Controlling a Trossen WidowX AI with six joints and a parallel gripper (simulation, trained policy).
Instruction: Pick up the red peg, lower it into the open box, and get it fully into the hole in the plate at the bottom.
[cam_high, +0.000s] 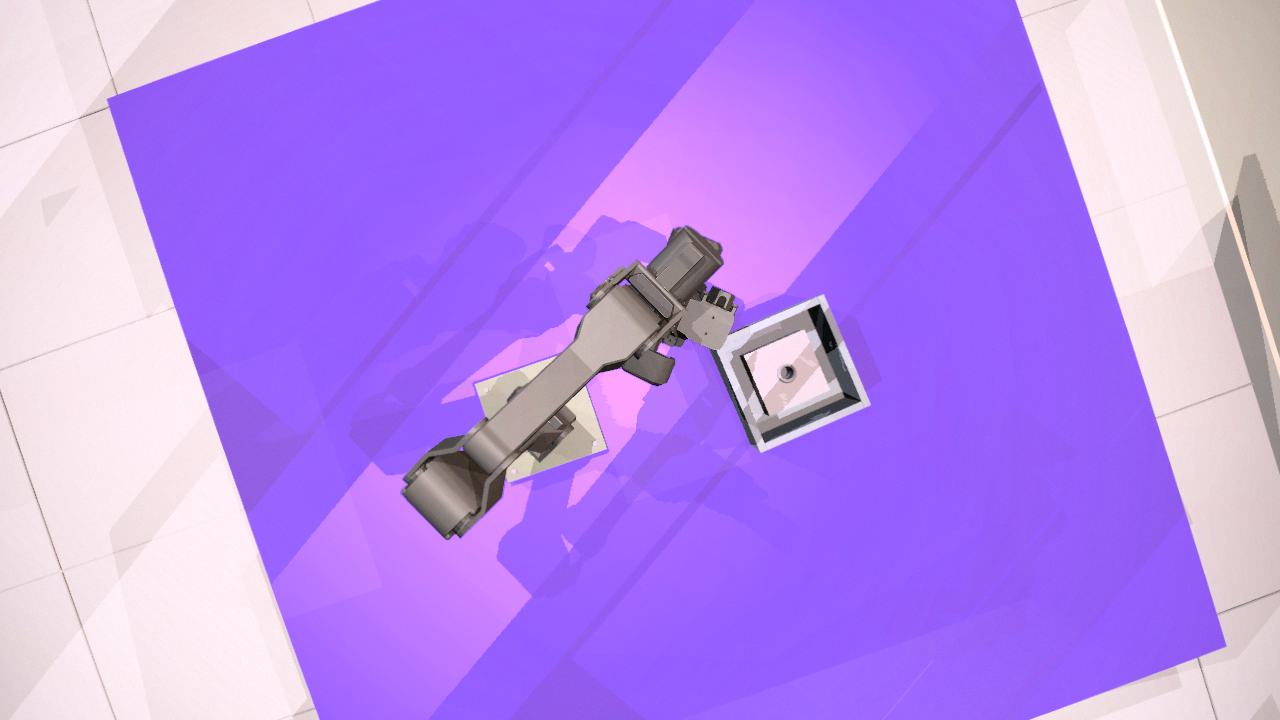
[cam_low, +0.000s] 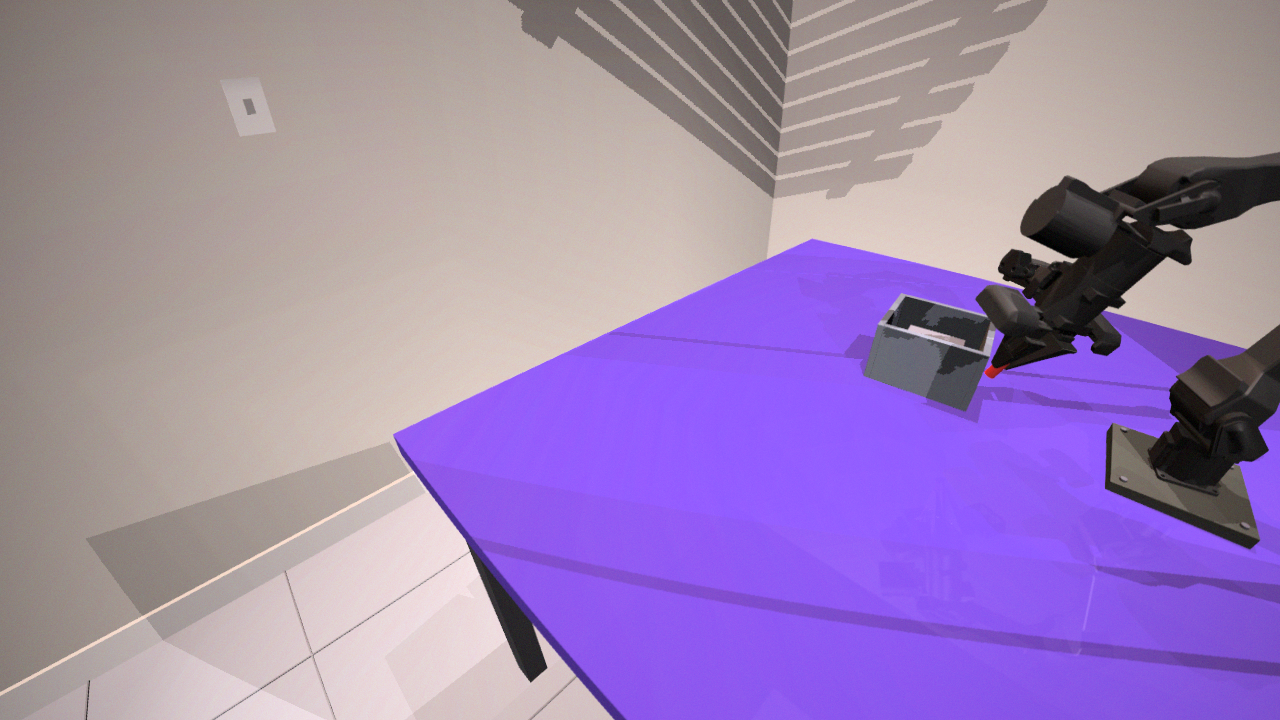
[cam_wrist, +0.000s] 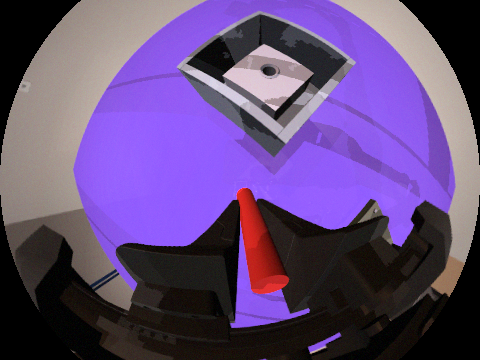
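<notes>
The red peg (cam_low: 994, 370) (cam_wrist: 261, 245) is gripped between the two fingers of the parallel-jaw gripper (cam_low: 1002, 362) (cam_wrist: 247, 204), outside the open box and off the purple tabletop. In the wrist view the peg runs lengthwise between the fingers, its far end poking just past the fingertips and its near end showing a round, flat face. In the exterior view only a short red end shows below the fingertips, just beside the box; the rest is hidden by the fingers. From the top, the peg cannot be made out.

The open gray box (cam_high: 815, 437) (cam_low: 921, 368) (cam_wrist: 210, 93) stands upright on the purple tabletop (cam_high: 984, 537) (cam_low: 716, 501) (cam_wrist: 145, 160), near the gripper. Inside, at the bottom, lies a square, pale pink plate (cam_high: 810, 358) (cam_low: 935, 337) (cam_wrist: 250, 80) with a round, dark-centered hole (cam_high: 787, 372) (cam_wrist: 269, 71) in its middle, and nothing is in the hole. In the top view a corner of the box lies right next to the gripper's light gray housing; whether they touch cannot be told.

The dark robot arm (cam_high: 546, 394) (cam_low: 1190, 192) reaches over from its square base plate (cam_high: 592, 440) (cam_low: 1129, 492), which sits on the tabletop, well apart from the box. On the wall behind is a light switch (cam_low: 248, 107).
</notes>
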